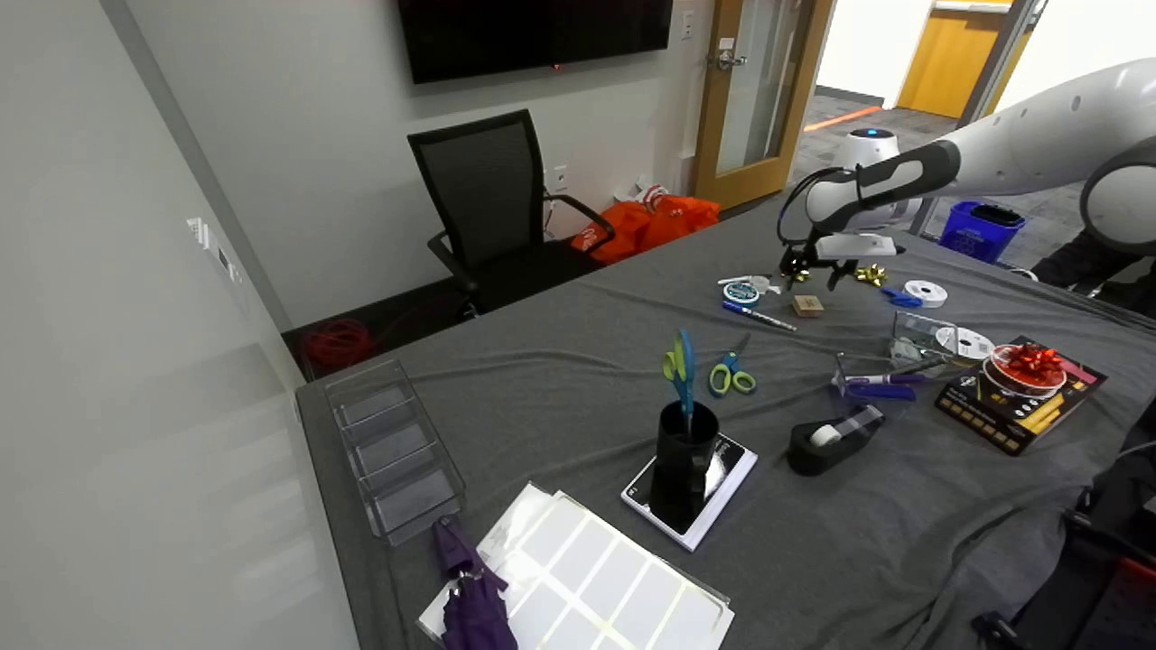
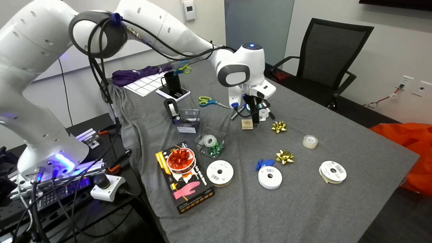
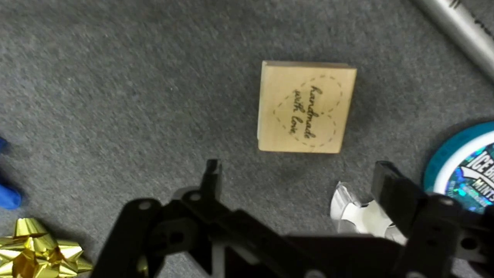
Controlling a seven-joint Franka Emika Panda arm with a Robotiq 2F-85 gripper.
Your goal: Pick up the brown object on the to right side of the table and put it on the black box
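Currently, gripper (image 3: 298,168): over the cloth (image 1: 560,361), fingers spread well apart, grasping nothing.
Brown block (image 3: 307,108): flat on that cloth, ahead of the fingertips in the wrist view rather than between them.
Finger gap: closing here would likely miss, since the block lies outside it.
Clear-and-white piece (image 3: 362,216): shows between the fingers, partly hidden by the one nearer the mint tin (image 3: 461,170); a straight descent could pinch it or shove the tin.
Black box (image 2: 194,180): well apart from the block; a round tub (image 2: 182,170) with a red bow (image 2: 179,157) takes up part of its top, so a careless release could leave the block tilted or sliding off.
Clear tray (image 2: 202,150): near the box, liable to be clipped by a low carry.
Cloth: grey, creased; might bunch under dragging fingertips.
Beyond its edge: mesh-backed chair (image 1: 479,181), orange bag (image 1: 637,230), wall screen (image 1: 542,36), glazed door (image 1: 760,99).
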